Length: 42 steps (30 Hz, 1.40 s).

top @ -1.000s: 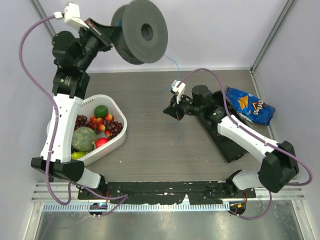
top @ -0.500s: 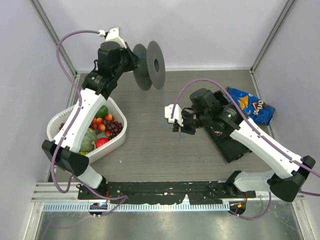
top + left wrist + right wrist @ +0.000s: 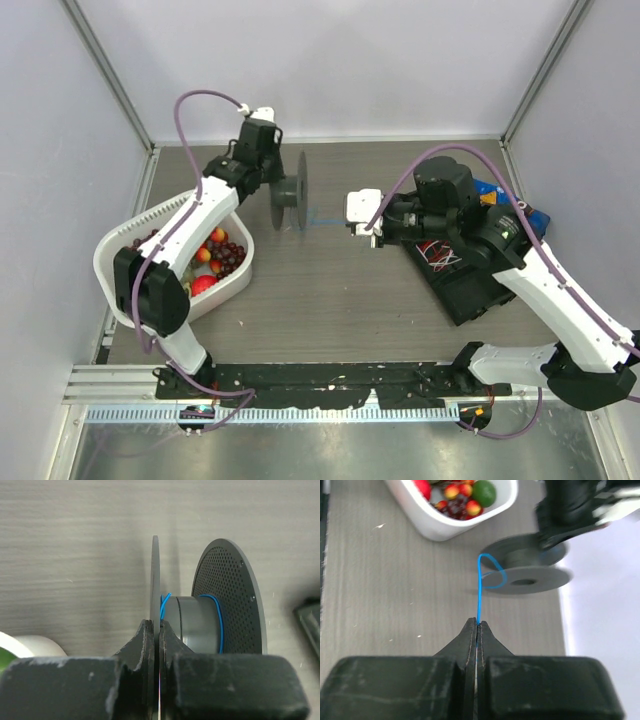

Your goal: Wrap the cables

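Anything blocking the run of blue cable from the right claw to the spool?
Nothing visible. The blue cable runs free above the table from the right claw to the spool, which the left claw pinches by one flange.

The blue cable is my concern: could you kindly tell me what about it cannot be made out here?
- Free end: in the right wrist view the cable vanishes between the shut fingers of the right gripper.
- Turns wound: in the left wrist view the left gripper and the flange it clamps cover much of the spool hub.
- Top view: the span is too thin to trace fully.
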Each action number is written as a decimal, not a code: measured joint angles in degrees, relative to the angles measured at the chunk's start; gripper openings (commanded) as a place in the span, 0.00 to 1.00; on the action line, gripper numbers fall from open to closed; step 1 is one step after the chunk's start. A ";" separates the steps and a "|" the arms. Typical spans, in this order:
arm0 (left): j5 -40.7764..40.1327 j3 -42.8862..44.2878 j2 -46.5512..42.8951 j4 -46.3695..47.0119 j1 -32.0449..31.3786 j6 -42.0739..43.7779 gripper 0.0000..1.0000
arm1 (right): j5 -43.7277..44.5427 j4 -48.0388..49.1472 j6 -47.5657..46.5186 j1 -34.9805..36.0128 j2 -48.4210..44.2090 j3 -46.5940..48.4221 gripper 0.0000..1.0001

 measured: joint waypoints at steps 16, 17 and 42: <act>18.16 -15.21 -13.03 2.29 -6.03 13.09 0.00 | 7.26 17.55 6.99 -12.61 6.38 7.10 0.01; 19.82 -15.61 -13.86 2.27 -5.90 14.62 0.00 | 6.80 18.08 7.82 -14.95 7.32 7.61 0.01; 66.01 -21.64 -23.69 20.20 11.34 0.59 0.00 | -6.29 20.92 14.21 -41.97 16.96 4.63 0.01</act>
